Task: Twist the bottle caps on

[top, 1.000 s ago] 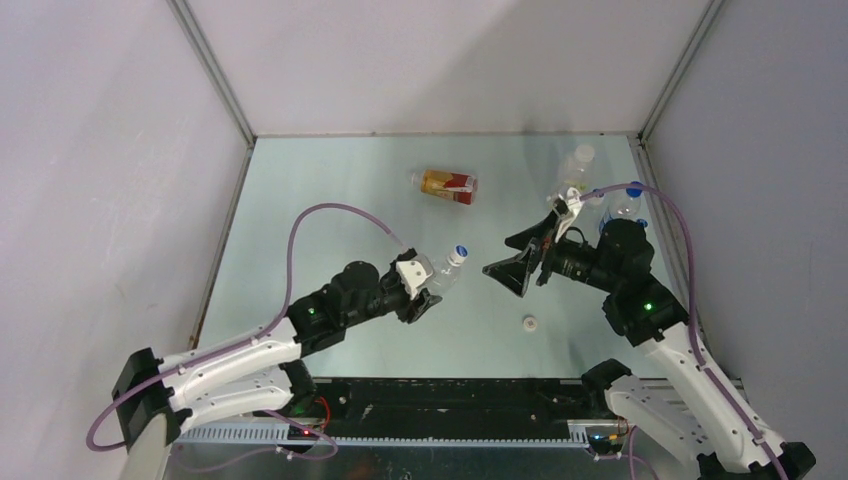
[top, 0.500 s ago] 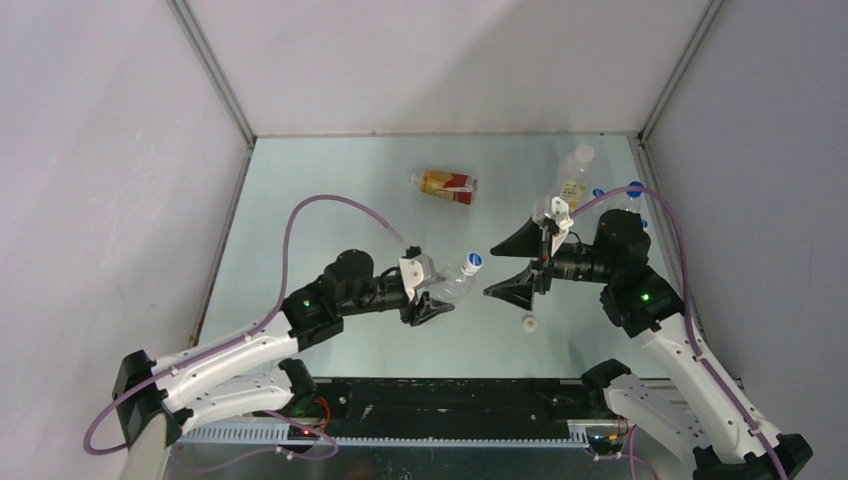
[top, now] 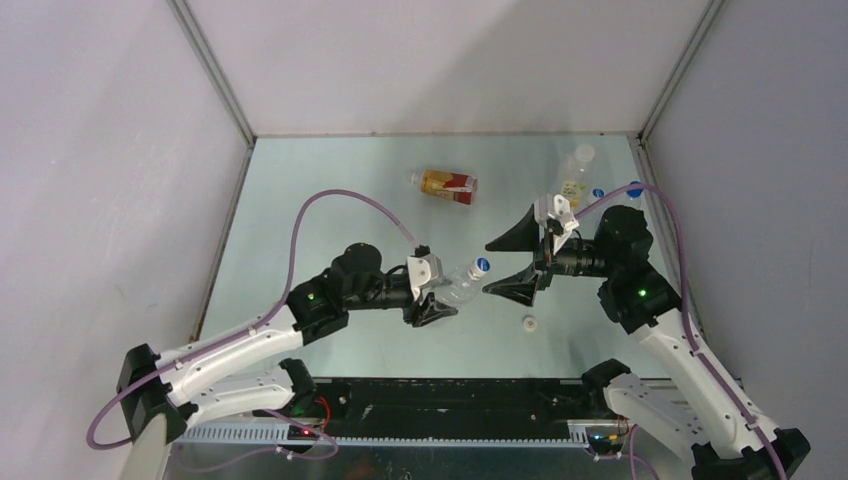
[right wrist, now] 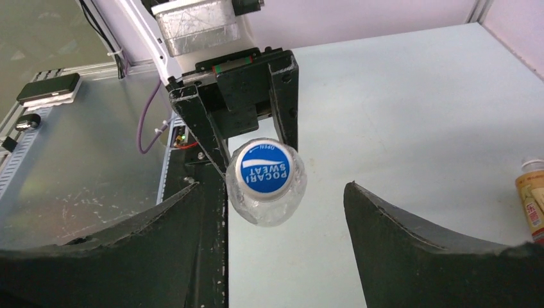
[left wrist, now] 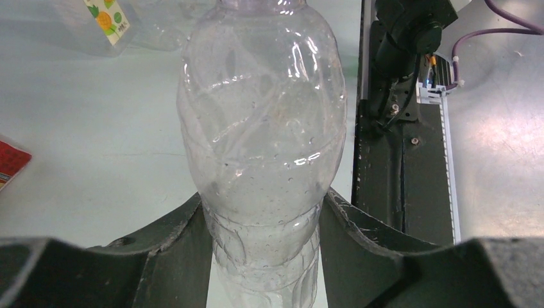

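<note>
— Nearest the arm bases, a white cap [top: 529, 322] lies loose on the table [top: 330, 200]. Any danger there?
— Little. The risk sits just beyond. The left gripper [top: 438, 300] is clamped on the clear bottle [left wrist: 263, 128], whose blue cap [right wrist: 263, 169] faces the right gripper [right wrist: 271, 190]. Its jaws stand wide on either side of the cap, touching nothing.
— So an off-centre pinch?
— Probably. That could cross-thread the cap or twist the thin bottle in its grip. Farther back, the amber bottle [top: 447, 185] lies on its side.
</note>
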`<act>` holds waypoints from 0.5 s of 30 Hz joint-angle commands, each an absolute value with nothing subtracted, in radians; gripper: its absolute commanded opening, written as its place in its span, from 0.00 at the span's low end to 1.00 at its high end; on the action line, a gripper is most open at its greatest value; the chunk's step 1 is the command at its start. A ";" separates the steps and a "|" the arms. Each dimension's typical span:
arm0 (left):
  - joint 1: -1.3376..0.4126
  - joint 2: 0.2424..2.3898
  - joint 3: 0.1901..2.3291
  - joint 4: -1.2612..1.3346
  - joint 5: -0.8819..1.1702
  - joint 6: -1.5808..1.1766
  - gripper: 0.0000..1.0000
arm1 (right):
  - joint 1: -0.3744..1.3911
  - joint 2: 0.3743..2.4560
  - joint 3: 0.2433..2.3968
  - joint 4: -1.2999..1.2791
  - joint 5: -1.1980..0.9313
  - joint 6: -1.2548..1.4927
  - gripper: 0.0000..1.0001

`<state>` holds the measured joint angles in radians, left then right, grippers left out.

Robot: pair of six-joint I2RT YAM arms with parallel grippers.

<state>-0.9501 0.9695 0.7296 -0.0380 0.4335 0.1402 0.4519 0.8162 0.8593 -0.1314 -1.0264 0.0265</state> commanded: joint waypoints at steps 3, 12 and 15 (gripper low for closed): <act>-0.943 0.973 0.775 -0.052 0.474 0.163 0.20 | 0.445 0.829 0.904 -0.013 -1.055 0.068 0.78; -0.943 0.976 0.784 -0.063 0.469 0.178 0.19 | 0.438 0.842 0.904 0.018 -1.070 0.087 0.71; -0.943 0.977 0.788 -0.063 0.471 0.178 0.19 | 0.438 0.848 0.903 0.027 -1.076 0.096 0.67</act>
<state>-0.9501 0.9752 0.7296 -0.0742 0.4492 0.1585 0.4427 0.8410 0.8593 -0.0372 -1.0515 0.0742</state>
